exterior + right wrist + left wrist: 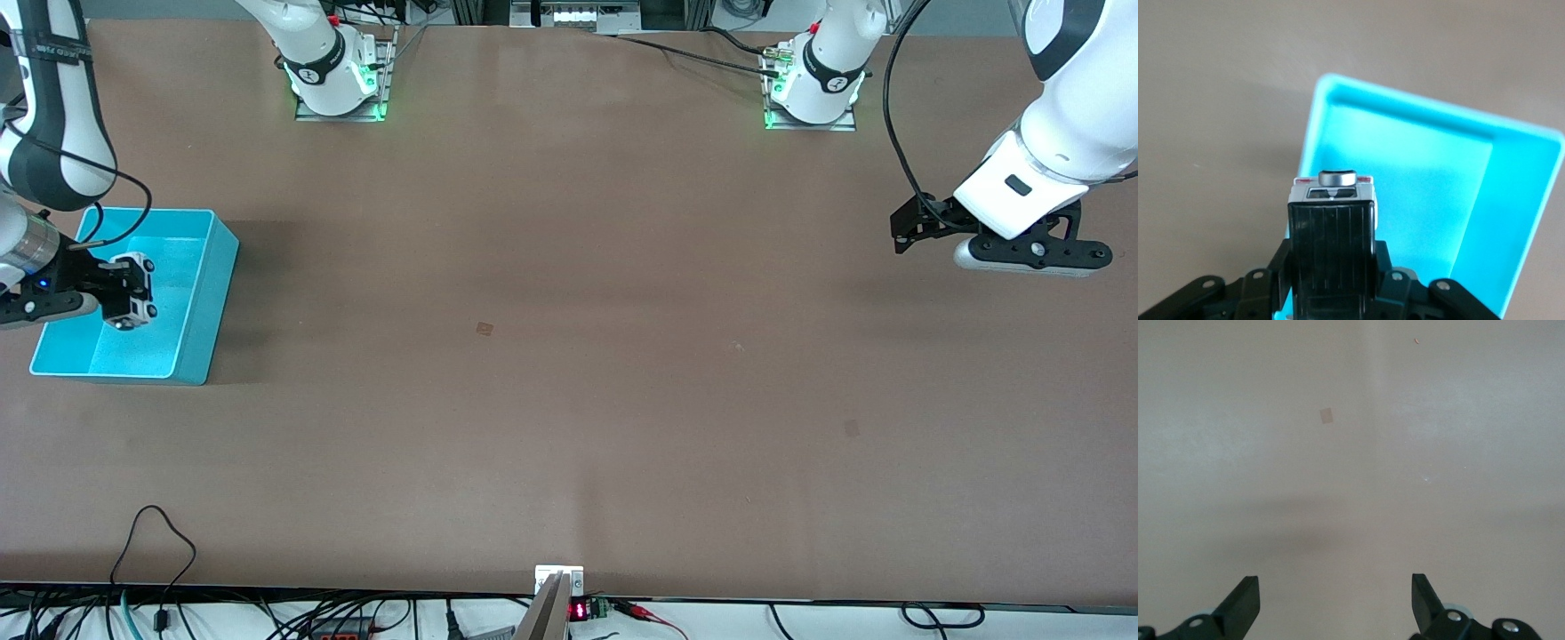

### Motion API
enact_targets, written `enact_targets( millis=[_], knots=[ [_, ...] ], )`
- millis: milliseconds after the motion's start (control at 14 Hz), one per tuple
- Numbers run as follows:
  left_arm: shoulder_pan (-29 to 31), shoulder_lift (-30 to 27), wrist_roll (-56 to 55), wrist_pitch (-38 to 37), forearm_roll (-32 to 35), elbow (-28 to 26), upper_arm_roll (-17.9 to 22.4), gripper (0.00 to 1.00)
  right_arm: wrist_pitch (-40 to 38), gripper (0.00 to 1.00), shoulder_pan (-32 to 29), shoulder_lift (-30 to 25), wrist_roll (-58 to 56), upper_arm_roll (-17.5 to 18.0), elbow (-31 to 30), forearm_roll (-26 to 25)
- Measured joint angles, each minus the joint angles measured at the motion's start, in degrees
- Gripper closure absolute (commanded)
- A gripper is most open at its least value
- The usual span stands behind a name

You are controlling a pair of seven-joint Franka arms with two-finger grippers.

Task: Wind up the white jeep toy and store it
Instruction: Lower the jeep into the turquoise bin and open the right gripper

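Note:
My right gripper is shut on the white jeep toy and holds it in the air over the cyan bin at the right arm's end of the table. In the right wrist view the white jeep toy shows its black roof panel and a spare wheel, clamped between the black fingers, with the cyan bin open below it. My left gripper hangs open above bare table at the left arm's end; its fingertips have nothing between them.
A small tan square mark lies on the brown table near its middle. Cables and a small display run along the table edge nearest the front camera. The arm bases stand along the farthest edge.

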Motion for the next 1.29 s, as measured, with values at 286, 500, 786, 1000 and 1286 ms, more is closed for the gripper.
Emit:
enact_targets(
  millis=[286, 500, 786, 1000, 1286],
  knots=[
    [0.0, 0.0, 0.0, 0.0, 0.0, 0.0, 0.0, 0.0, 6.8, 1.0, -4.0, 0.2, 3.4, -0.2, -7.0, -1.4],
    [0.0, 0.0, 0.0, 0.0, 0.0, 0.0, 0.0, 0.0, 14.8, 1.0, -6.6, 0.9, 3.4, -0.2, -12.9, -1.5],
    [0.0, 0.0, 0.0, 0.0, 0.0, 0.0, 0.0, 0.0, 20.2, 1.0, -7.9, 4.2, 3.4, -0.2, -14.5, -1.5],
    [0.0, 0.0, 0.1, 0.0, 0.0, 0.0, 0.0, 0.0, 22.1, 0.98, -8.1, 6.9, 3.7, -0.2, -14.6, -1.5],
    [0.0, 0.0, 0.6, 0.0, 0.0, 0.0, 0.0, 0.0, 23.0, 0.33, -8.1, 8.2, 3.7, -0.1, -14.6, -1.5]
  ],
)
